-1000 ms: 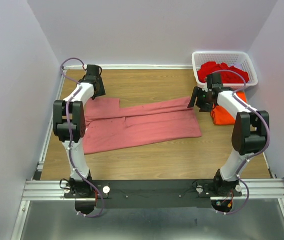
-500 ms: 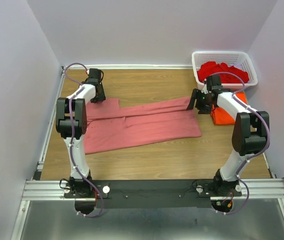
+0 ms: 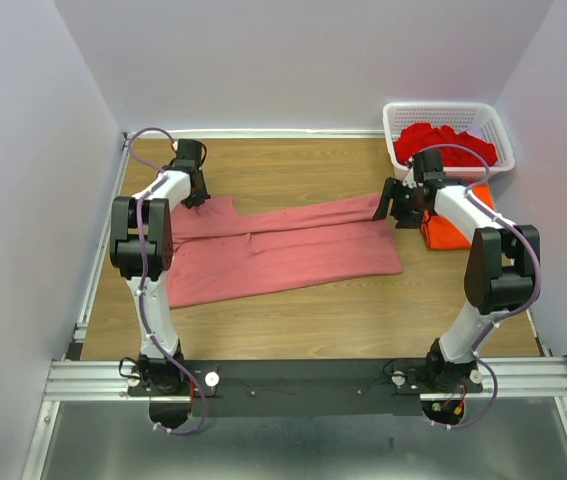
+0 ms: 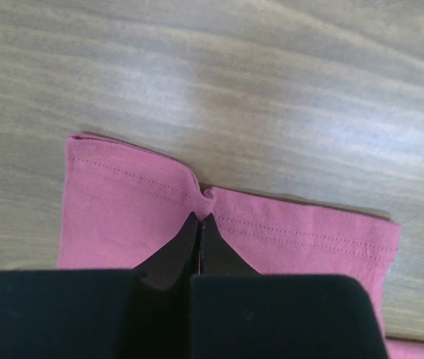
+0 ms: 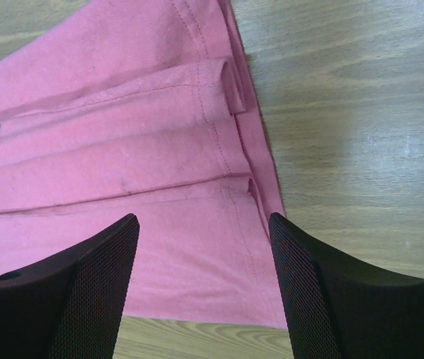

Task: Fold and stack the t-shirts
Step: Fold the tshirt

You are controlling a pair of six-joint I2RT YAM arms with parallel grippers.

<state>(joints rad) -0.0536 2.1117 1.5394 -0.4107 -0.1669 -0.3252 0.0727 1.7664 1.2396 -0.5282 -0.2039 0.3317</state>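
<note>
One thin pinch: left end effector [image 4: 199, 218] clamped on salmon-pink t-shirt [image 3: 283, 250] at far hem; right end effector [image 5: 203, 224] apart above its right edge. Hem may slip when lifted, skewing fold.

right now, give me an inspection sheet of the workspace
surface: wooden table, bare around the cloth
job's things: pink tee lying partly folded mid-table; orange tee folded at right; red tees in white basket
clutter: nothing seen
grippers: left gripper shut on pink tee's hem; right gripper open over its other end
cables: purple cables along both arms
surroundings: lilac walls on three sides; metal rail at near edge
</note>
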